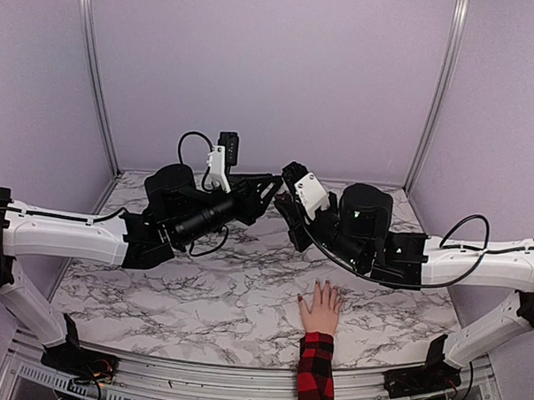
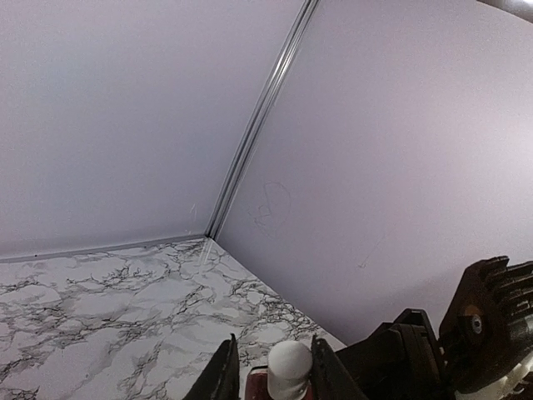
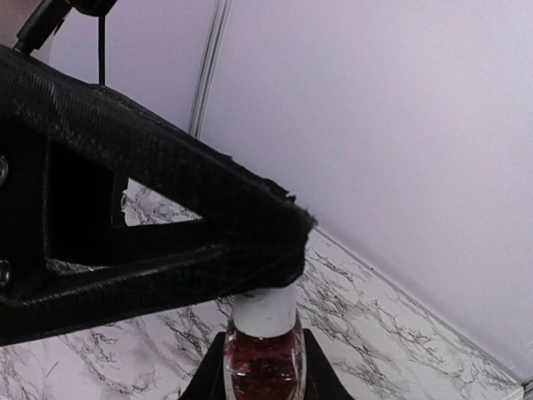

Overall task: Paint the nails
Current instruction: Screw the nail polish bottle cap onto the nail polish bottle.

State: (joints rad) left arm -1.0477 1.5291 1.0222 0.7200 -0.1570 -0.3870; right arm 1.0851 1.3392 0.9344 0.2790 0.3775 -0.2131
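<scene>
A pale hand [image 1: 320,310] in a red-and-black plaid sleeve lies flat at the table's near edge, its nails [image 1: 327,282] small and dark. Both grippers meet in the air above the table's back, well away from the hand. My right gripper [image 1: 289,204] is shut on a dark red polish bottle [image 3: 265,362] with a white cap [image 3: 264,310]. My left gripper [image 1: 273,190] straddles that cap [image 2: 290,367]. One finger [image 2: 326,371] touches the cap; a gap shows at the other finger [image 2: 221,373].
The marble table [image 1: 227,296] is walled by lilac panels on three sides. The back panel stands behind the grippers. Both arms stretch in from the sides and meet midway between them.
</scene>
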